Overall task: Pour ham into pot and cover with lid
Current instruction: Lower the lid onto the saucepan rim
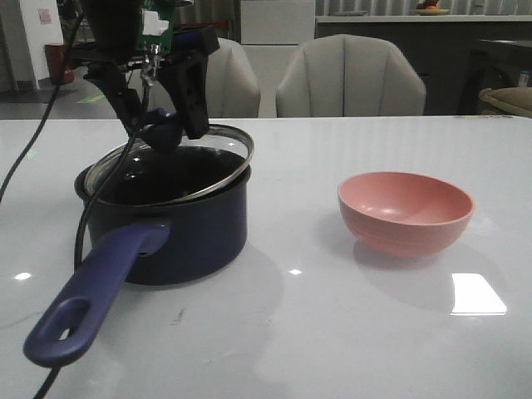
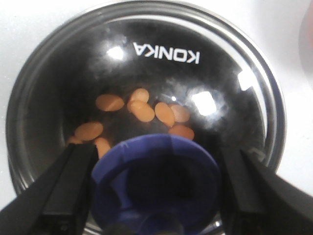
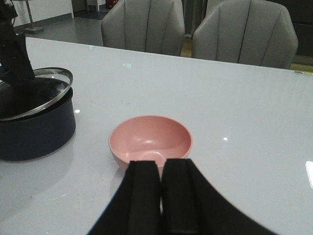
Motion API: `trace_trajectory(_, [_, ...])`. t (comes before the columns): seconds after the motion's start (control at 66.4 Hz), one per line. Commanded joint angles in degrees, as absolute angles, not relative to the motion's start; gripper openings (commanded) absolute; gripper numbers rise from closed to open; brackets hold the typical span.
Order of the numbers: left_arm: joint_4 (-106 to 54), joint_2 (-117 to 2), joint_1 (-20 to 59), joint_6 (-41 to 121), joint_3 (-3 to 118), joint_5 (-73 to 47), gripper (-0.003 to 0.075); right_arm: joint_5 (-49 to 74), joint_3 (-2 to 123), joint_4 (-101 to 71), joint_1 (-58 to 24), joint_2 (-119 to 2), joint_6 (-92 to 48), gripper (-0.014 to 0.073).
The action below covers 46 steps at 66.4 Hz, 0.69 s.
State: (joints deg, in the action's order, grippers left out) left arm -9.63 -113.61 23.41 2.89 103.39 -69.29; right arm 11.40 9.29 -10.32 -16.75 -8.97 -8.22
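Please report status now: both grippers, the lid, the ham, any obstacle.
Left gripper around lid knob, lid tilted on pot. Right gripper shut, empty. Ham inside pot. Pink bowl empty, apart from the pot.

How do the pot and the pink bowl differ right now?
The pot is dark navy with a long handle; the pink bowl has none. The pot holds the ham under a tilted lid; the bowl is empty and uncovered. The left pincer is at the pot's lid; nothing touches the bowl. Both sit upright on the table.
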Motion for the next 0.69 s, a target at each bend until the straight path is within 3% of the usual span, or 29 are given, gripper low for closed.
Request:
trace_trajectory(0.0, [-9.28, -111.34, 23.68, 2.69, 105.0, -69.83, 0.0475, 7.07, 10.95, -10.25, -16.89, -9.42, -8.72, 0.0167])
trace_trajectory(0.12, [-9.28, -111.34, 23.68, 2.69, 105.0, -69.83, 0.0525, 7.07, 10.95, -10.25, -16.89, -9.42, -8.72, 0.0167])
trace_trajectory(0.678, [-7.08, -111.47, 23.92, 2.69, 108.85, -72.78, 0.0526, 7.07, 10.95, -10.25, -16.89, -9.42, -8.72, 0.0167])
